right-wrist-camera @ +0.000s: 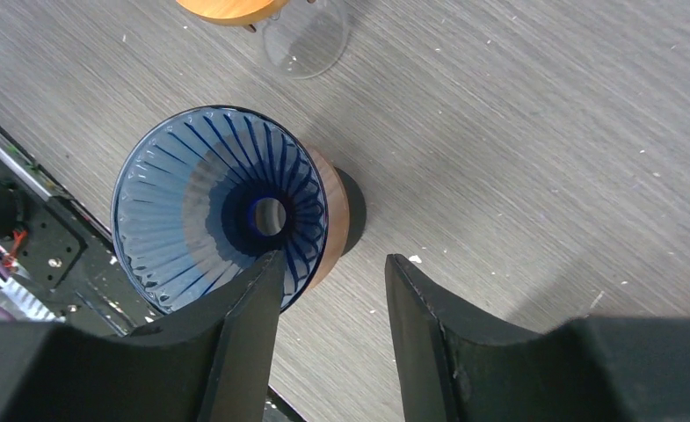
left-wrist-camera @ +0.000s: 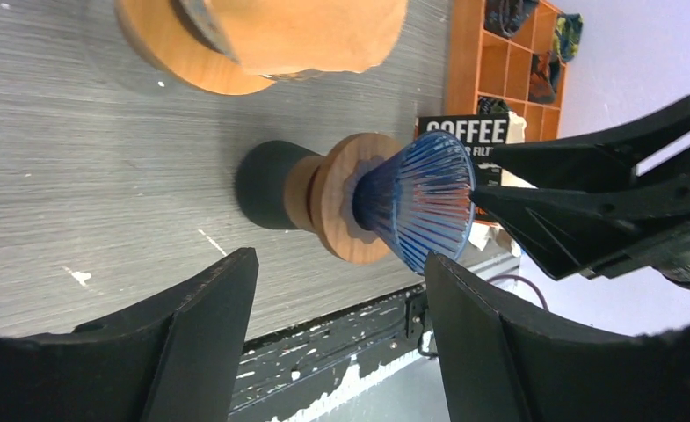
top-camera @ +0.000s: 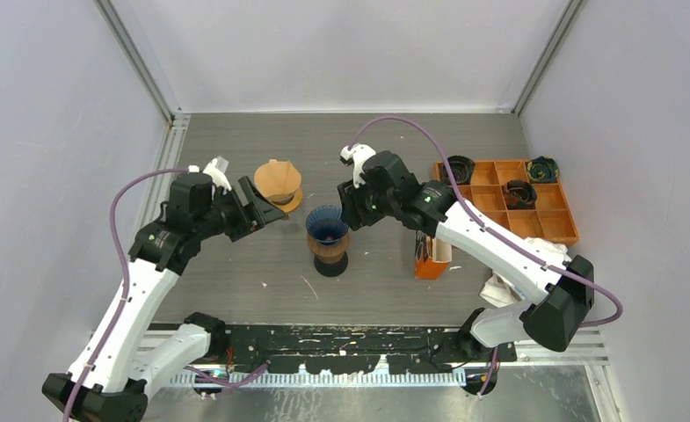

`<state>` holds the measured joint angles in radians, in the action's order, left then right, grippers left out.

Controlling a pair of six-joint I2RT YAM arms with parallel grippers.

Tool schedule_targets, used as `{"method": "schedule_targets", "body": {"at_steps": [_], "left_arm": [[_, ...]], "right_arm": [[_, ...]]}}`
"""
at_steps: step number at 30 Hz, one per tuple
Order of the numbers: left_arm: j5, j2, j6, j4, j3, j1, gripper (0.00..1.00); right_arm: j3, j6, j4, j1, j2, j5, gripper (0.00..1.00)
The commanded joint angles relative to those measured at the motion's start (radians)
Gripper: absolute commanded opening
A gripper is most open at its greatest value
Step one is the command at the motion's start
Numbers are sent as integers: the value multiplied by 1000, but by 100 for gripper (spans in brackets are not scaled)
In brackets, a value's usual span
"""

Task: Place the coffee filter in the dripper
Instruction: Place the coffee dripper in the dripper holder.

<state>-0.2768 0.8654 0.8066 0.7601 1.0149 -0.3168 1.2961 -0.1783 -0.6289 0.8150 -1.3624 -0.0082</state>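
Observation:
The blue ribbed glass dripper (top-camera: pixel 327 225) stands on a wooden collar and black base mid-table; it is empty inside in the right wrist view (right-wrist-camera: pixel 209 211). A brown paper coffee filter (top-camera: pixel 278 178) sits on a wooden-ringed glass holder behind and left of it, and also shows in the left wrist view (left-wrist-camera: pixel 306 31). My left gripper (top-camera: pixel 264 207) is open and empty, just left of the dripper (left-wrist-camera: pixel 416 202) and in front of the filter. My right gripper (top-camera: pixel 352 209) is open and empty, just right of the dripper's rim. In its wrist view one finger (right-wrist-camera: pixel 253 308) overlaps the rim.
A coffee filter box (top-camera: pixel 431 251) stands right of the dripper. An orange compartment tray (top-camera: pixel 508 211) with small dark items sits at the back right. White crumpled paper (top-camera: pixel 499 286) lies near the right arm's base. The black front rail (top-camera: pixel 341 338) runs along the near edge.

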Motion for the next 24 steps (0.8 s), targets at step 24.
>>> {"method": "schedule_targets", "body": {"at_steps": [24], "left_arm": [[65, 172, 91, -255, -34, -221, 41]], "right_arm": [[-75, -53, 138, -28, 28, -129, 29]]}}
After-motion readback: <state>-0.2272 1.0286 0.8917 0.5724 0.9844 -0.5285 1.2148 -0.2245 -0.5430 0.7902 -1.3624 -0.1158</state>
